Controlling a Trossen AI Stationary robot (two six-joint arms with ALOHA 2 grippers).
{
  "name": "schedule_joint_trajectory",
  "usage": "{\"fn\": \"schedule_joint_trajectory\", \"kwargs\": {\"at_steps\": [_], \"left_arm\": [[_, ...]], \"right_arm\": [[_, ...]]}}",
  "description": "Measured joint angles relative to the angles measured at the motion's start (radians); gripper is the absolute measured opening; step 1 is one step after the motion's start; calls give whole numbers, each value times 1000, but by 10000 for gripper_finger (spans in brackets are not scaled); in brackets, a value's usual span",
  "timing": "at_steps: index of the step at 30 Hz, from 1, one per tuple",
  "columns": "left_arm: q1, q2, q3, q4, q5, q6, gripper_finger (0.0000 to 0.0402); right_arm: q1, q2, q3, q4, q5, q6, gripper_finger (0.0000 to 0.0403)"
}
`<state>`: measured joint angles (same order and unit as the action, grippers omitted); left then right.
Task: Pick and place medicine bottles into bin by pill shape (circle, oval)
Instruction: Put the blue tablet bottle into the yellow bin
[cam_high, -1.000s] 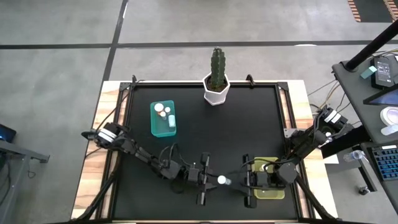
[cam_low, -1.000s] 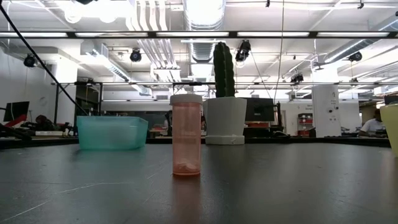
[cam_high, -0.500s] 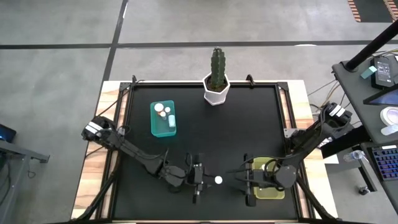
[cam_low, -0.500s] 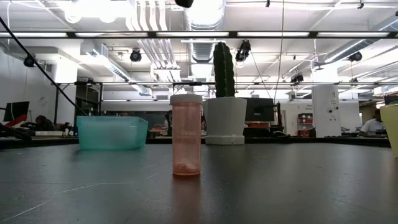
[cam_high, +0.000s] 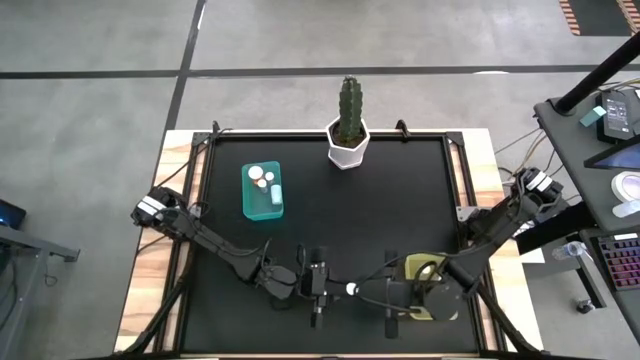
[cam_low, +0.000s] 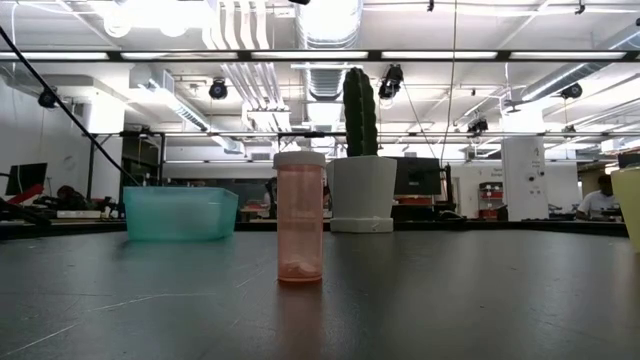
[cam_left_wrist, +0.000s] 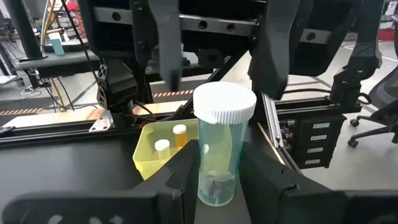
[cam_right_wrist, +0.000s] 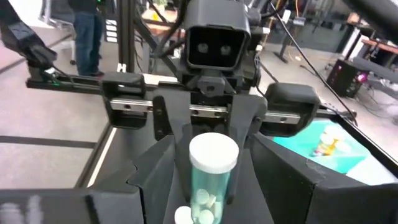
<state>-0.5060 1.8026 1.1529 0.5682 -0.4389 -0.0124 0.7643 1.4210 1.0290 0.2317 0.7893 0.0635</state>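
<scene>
Closing in from the right, right claw (cam_high: 366, 291) now straddles the medicine bottle (cam_high: 351, 290), fingers apart, while left claw (cam_high: 333, 288) stays clamped on it, so a handover looks imminent.

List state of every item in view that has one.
clear bottle: capped, upright, between both pincers
left pincer: shut on clear bottle
right pincer: open, straddling clear bottle
orange bottle: capped, standing, untouched
teal bin: holds a few bottles
yellow bin: holds two bottles
</scene>
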Motion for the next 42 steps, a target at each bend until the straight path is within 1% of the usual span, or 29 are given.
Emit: {"fn": "schedule_joint_trajectory", "kwargs": {"at_steps": [4,21,29,42], "left_arm": [[0,-1,0,-1,0,0,82],[0,-1,0,24,0,3,82],[0,-1,0,23,0,2,82],[0,-1,0,23,-5,-1,82]], "right_arm": [[-5,1,24,-60,0,32,203],[-24,2,11,-62,-1,49,202],[-24,2,11,-62,-4,49,166],[-23,2,11,-62,-6,49,123]]}}
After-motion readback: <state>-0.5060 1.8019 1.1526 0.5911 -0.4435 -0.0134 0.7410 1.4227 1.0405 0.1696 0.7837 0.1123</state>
